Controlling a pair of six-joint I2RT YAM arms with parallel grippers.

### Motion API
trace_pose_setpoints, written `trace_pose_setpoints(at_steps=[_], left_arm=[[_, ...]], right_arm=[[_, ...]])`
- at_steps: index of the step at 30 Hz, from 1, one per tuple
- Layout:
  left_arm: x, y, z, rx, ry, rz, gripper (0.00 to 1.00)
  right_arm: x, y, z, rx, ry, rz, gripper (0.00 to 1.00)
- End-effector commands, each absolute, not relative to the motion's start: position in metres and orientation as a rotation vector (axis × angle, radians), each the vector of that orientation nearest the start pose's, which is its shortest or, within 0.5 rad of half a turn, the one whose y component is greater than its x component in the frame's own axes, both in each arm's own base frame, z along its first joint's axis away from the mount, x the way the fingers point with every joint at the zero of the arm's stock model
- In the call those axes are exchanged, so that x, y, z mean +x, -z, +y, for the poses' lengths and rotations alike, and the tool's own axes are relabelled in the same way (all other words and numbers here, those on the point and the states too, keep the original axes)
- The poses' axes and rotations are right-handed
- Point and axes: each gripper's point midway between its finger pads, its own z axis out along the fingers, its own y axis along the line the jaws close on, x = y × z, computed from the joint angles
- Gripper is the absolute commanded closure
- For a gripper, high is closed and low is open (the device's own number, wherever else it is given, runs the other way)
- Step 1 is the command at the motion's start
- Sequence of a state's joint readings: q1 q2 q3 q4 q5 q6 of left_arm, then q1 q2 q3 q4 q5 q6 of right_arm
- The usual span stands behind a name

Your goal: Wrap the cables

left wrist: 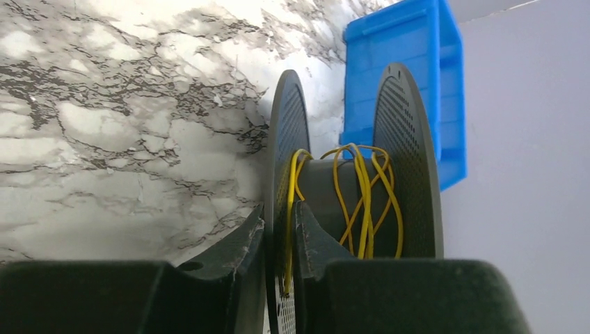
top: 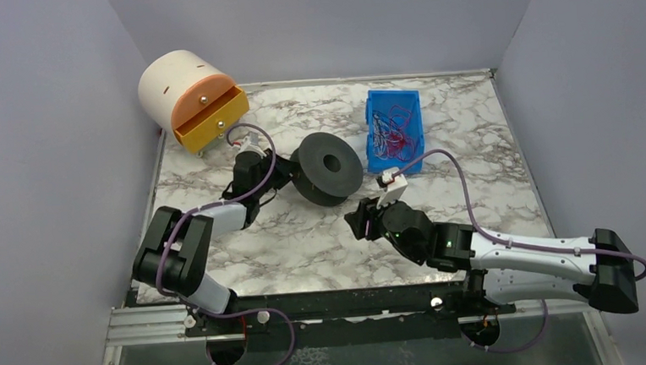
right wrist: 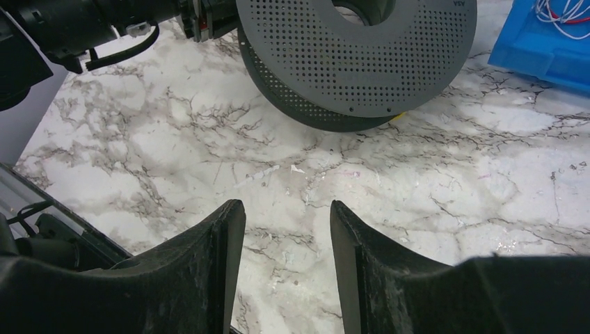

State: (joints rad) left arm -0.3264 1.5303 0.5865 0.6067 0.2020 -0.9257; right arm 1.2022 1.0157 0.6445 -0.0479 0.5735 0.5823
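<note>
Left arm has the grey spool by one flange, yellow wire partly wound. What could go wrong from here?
The yellow wire lies in loose, crossing loops on the dark grey perforated plastic spool; turning it may shed or tangle them. The left gripper pinches only one thin flange, wire right beside its finger; the spool could twist free or the wire get nipped. The right gripper is open and empty, so nothing tensions the wire.

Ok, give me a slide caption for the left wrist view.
Left end effector gripping one flange of a dark grey perforated spool, loosely wound with yellow wire, blue plastic bin behind.
</note>
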Motion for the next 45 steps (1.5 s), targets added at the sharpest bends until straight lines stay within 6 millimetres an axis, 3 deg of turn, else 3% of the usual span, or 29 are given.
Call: trace_pose_setpoints(at_steps=[1, 15, 19, 36, 38, 45], left_arm=[[0.394, -0.126, -0.203, -0.412, 1.032, 1.93, 0.78], [0.422, -0.107, -0.183, -0.461, 1.009, 1.959, 0.67], [0.424, -0.092, -0.177, -0.494, 0.984, 1.984, 0.62], [0.406, -0.053, -0.141, -0.663, 0.856, 2.054, 0.55], [0.406, -0.064, -0.137, -0.657, 0.845, 2.028, 0.55], [0.401, -0.069, -0.132, -0.668, 0.814, 2.024, 0.54]], right_arm=[[0.189, -0.175, 0.274, -0.228, -0.616, 1.957, 0.46], [0.187, -0.17, 0.256, -0.208, -0.584, 1.958, 0.43], [0.186, -0.168, 0.257, -0.215, -0.583, 1.964, 0.43], [0.191, -0.163, 0.255, -0.194, -0.568, 1.988, 0.42], [0.191, -0.162, 0.255, -0.194, -0.566, 1.991, 0.42], [0.193, -0.16, 0.256, -0.2, -0.553, 1.998, 0.42]])
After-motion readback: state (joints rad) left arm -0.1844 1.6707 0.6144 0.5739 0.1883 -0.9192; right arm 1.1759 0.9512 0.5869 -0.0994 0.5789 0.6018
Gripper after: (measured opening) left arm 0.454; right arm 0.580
